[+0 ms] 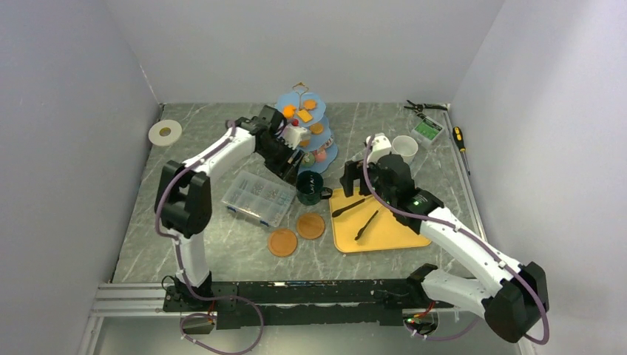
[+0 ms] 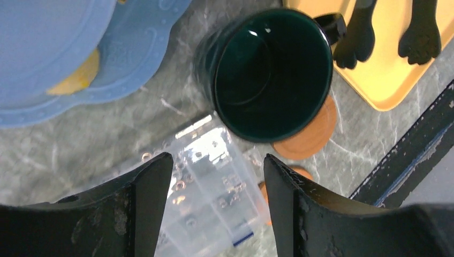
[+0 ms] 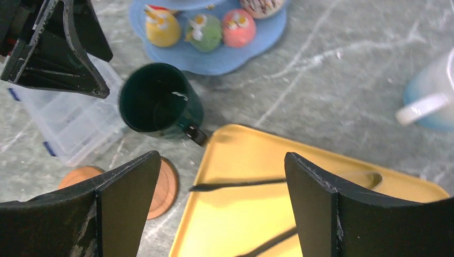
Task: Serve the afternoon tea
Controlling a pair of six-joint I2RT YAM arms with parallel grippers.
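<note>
Dark-green and glossy, the dark-green mug (image 2: 270,75) stands upright and empty on the tabletop (image 1: 370,118). It sits just in front of the light-blue three-tier stand (image 3: 257,45), and its handle points toward the corner of the yellow tray (image 1: 392,233). It looks like glazed ceramic, though the sheen alone cannot rule out hard plastic. Either way I would expect it to be stiff, fairly heavy next to the toy cakes, and slippery on its smooth wall. It would likely chip or roll if tipped.

The left hand (image 2: 214,166) hangs above and just to one side of the mug, released, with nothing between its fingers. The right hand (image 3: 219,160) hovers over the tray, spread wide and also empty.

The safest hold is probably across the rim, with one finger inside and one outside. It should go on the side away from the handle and close squarely so the glaze cannot slide out.
</note>
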